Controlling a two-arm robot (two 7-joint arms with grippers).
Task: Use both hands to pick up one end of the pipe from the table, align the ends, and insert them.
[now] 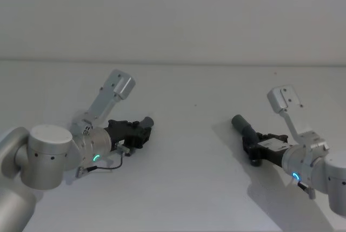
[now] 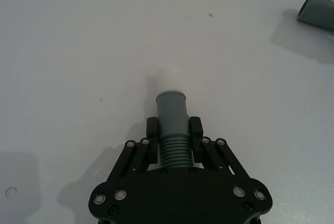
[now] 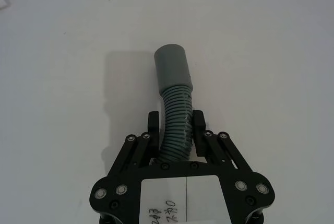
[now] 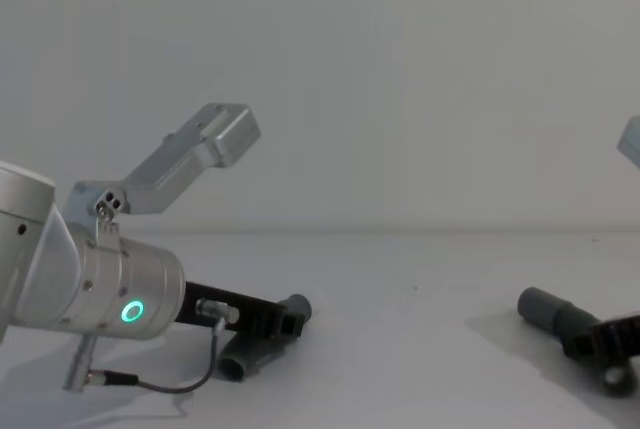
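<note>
1. White counter (image 1: 184, 194) spreads across the scene, with a plain pale wall (image 1: 173, 10) behind it.
2. On the robot's left, the left tool (image 1: 141, 130) sits low over the counter. Its two fingers press on either side of the left hose piece (image 2: 173, 148), on the ribbed part just behind the smooth cuff (image 2: 171, 110).
3. This grip leaves the cuff sticking out bare in front, probably so it is free to slide into the other piece. From the chest view, the piece's back end droops to the counter or very near it; I cannot tell which.
4. On the robot's right, the right tool (image 1: 251, 146) is clamped around the ribbed middle of the right hose piece (image 3: 175, 125). The wider open cuff (image 3: 172, 67) juts out ahead, tilted up off the counter.
5. The two pieces are well apart. Both cuffs angle roughly toward the middle of the counter but are not lined up.
6. Both grasps look made. Bringing the ends together, aligning them and pushing one into the other are not yet done.
</note>
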